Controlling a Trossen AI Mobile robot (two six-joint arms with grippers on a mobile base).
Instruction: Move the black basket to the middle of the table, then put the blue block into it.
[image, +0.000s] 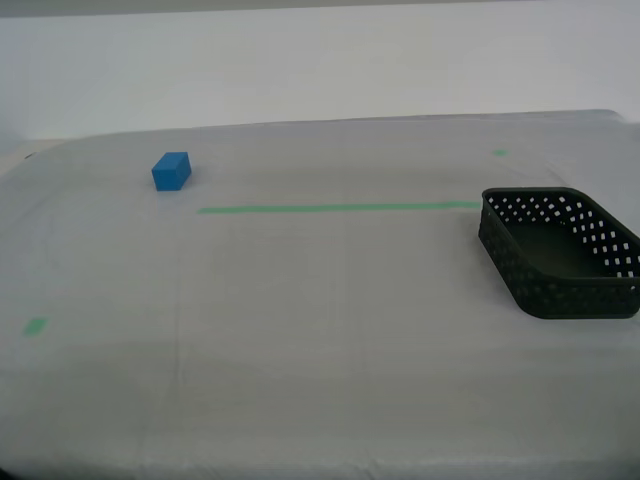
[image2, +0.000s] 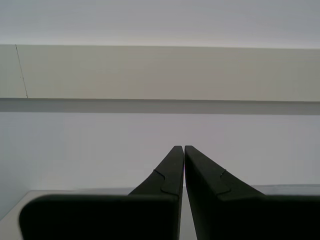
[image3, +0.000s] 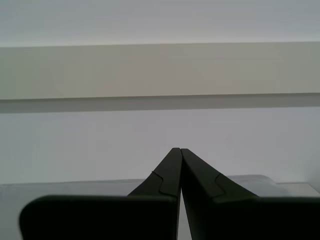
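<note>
**Both grippers closed and empty, basket and block well apart on the table**

My first gripper: fingers pressed together at the tips, nothing between them, pointed toward a pale wall with the far table edge low in its view. My second gripper: fingers together too, only a hairline slit between them, holding nothing, also facing the wall. Neither arm shows in the exterior view, so I can't place them over the table.

The table fills most of the exterior view, whitish-grey sheeting. The green tape line runs across it from left of centre toward the right. The black basket sits upright at the exterior view's right edge, middle height, partly cut off by the frame; its near corner seems to touch the right end of the tape line, hard to be sure. Basket looks empty.

The blue block rests in the upper left of the exterior view, just beyond the tape line's left end, well apart from the basket. One small green mark lower left, another upper right.
</note>
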